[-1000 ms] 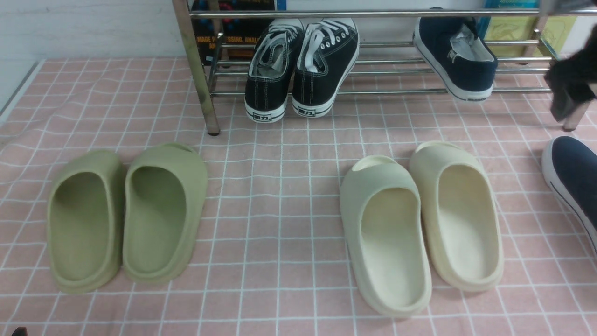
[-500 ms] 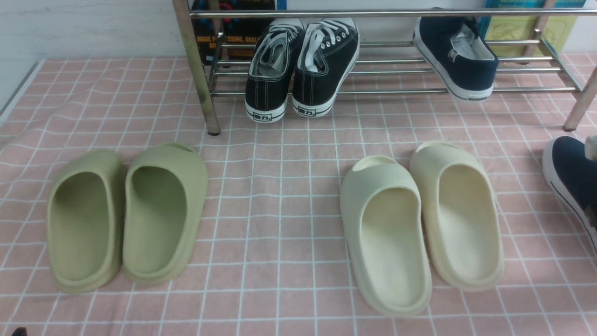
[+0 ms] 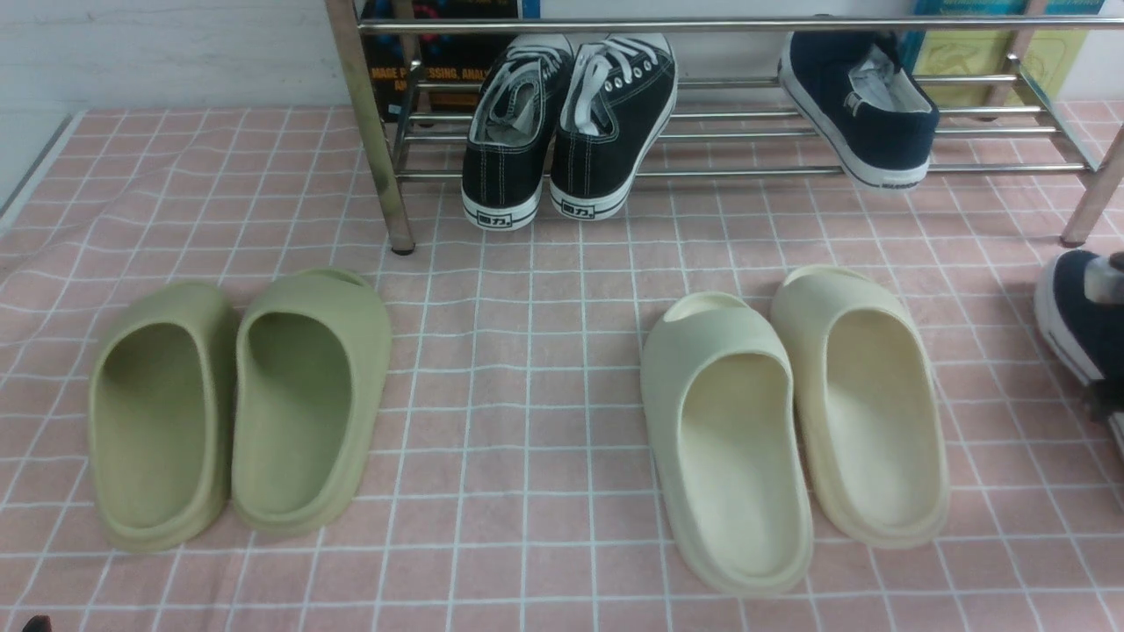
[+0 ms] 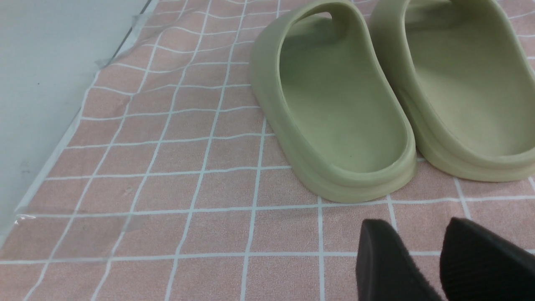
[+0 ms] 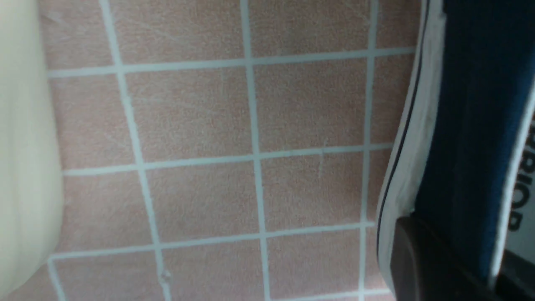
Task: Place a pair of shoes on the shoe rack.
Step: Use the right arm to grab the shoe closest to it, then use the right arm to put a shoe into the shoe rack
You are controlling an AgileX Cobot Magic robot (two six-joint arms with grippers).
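Observation:
One navy slip-on shoe rests tilted on the lower bars of the silver shoe rack, at its right end. The second navy shoe is at the right edge of the front view, above the pink mat. My right gripper is shut on this shoe. In the right wrist view the shoe sits between the fingers of the right gripper, which clamp its side wall. My left gripper is open and empty, low over the mat, just in front of the green slides.
Black lace-up sneakers stand on the rack's left half. Green foam slides lie front left and cream slides front right on the pink checked mat. The cream slide's edge shows near the held shoe.
My right arm came down from beside the rack's right end to the navy shoe at the right edge and closed on it. The shoe has shifted slightly right. The left arm is still.

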